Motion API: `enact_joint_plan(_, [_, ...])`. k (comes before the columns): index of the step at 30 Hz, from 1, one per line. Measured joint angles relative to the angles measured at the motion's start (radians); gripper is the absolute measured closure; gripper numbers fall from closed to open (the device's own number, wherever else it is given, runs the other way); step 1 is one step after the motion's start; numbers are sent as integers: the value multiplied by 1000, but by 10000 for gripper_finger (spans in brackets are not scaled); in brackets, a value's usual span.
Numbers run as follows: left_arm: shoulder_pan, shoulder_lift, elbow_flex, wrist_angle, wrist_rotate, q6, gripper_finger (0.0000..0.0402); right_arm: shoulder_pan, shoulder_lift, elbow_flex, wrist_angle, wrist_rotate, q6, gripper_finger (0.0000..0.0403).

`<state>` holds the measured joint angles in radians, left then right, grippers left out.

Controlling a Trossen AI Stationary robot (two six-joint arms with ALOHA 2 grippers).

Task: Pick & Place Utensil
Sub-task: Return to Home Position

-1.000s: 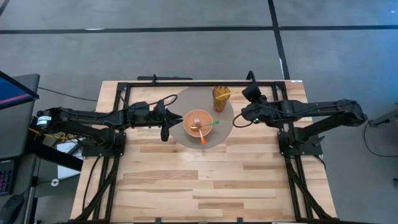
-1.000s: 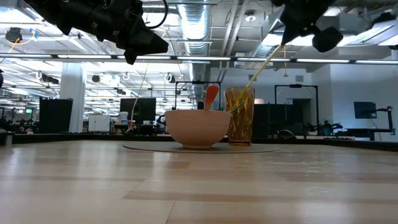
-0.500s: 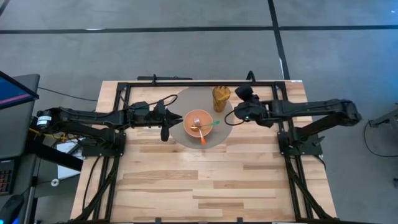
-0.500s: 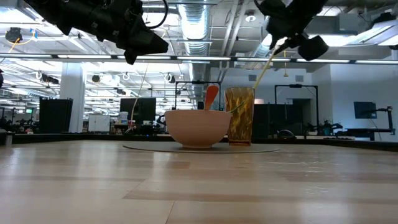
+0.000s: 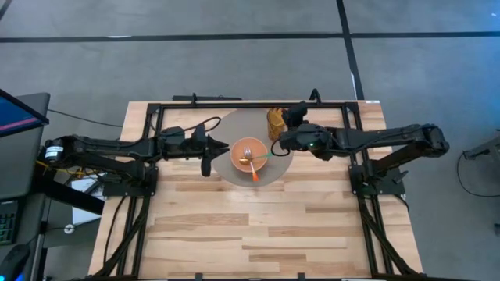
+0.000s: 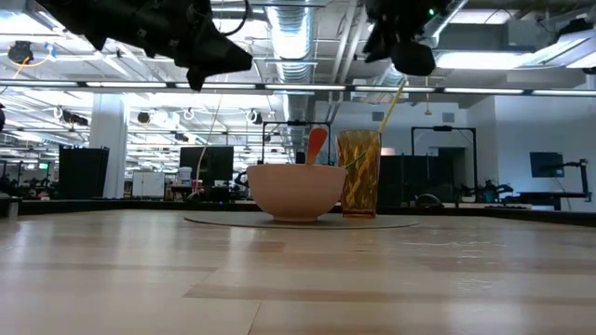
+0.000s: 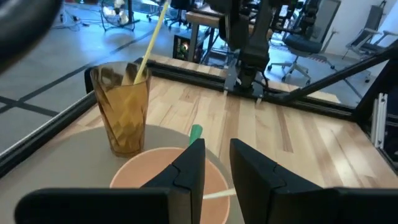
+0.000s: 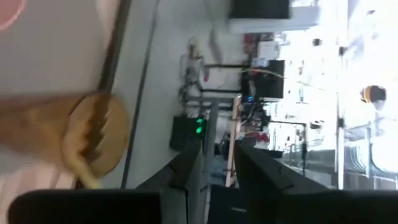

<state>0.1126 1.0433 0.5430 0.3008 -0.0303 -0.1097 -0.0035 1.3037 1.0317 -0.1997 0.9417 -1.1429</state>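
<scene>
An amber cup (image 5: 273,119) (image 6: 358,175) and a peach bowl (image 5: 238,148) (image 6: 296,191) stand on a round grey mat (image 5: 234,125). The bowl holds a fork (image 5: 246,154), an orange-handled utensil (image 5: 255,173) and a green-handled one (image 5: 269,154). A thin yellow stick (image 6: 391,104) (image 7: 152,34) stands slanted with its lower end in the cup. My right gripper (image 5: 283,139) (image 8: 219,149) hovers right above the cup, fingers apart, with only the room showing between them. My left gripper (image 5: 205,160) (image 7: 216,163) hangs open, raised, to the left of the bowl. My right gripper: the yellow stick's upper end (image 6: 404,84) stops just beneath the gripper in the low view. No stick shows between the fingers (image 8: 189,165) in the right wrist view. Whether the gripper touches the stick, I cannot tell.
A black frame (image 5: 234,104) runs along the table's far edge and down both sides beside the arm mounts. Bare wood (image 5: 258,226) fills the near half of the table. A monitor (image 5: 16,117) stands beyond the left edge.
My right gripper has moved toward the table's left edge, from right of the mat to over the cup, turning as it went. The yellow stick's upper end has swung along with it and stands steeper now. Its lower end has stayed in the cup.
</scene>
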Motion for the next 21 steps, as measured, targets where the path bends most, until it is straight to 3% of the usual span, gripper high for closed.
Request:
enact_joint_plan(4, [0, -59, 0, -3, 0, 0, 326, 21, -23, 0, 64, 0, 16, 316])
enact_joint_plan(8, [0, -166, 0, -6, 0, 45, 326, 59, -84, 0, 42, 5, 179, 328])
enact_joint_plan(14, [0, -369, 0, -69, -4, 152, 326, 147, -264, 0, -166, -19, 449, 357])
enact_joint_plan(16, [0, -449, 0, -152, -4, 173, 326, 150, -361, -9, -301, -107, 646, 367])
enact_joint_plan(18, [0, -528, 0, -240, -4, 185, 326, 140, -469, -60, -389, -269, 821, 377])
enact_joint_plan(21, [0, -637, -41, -271, -4, 191, 326, 130, -625, -193, -332, -434, 944, 393])
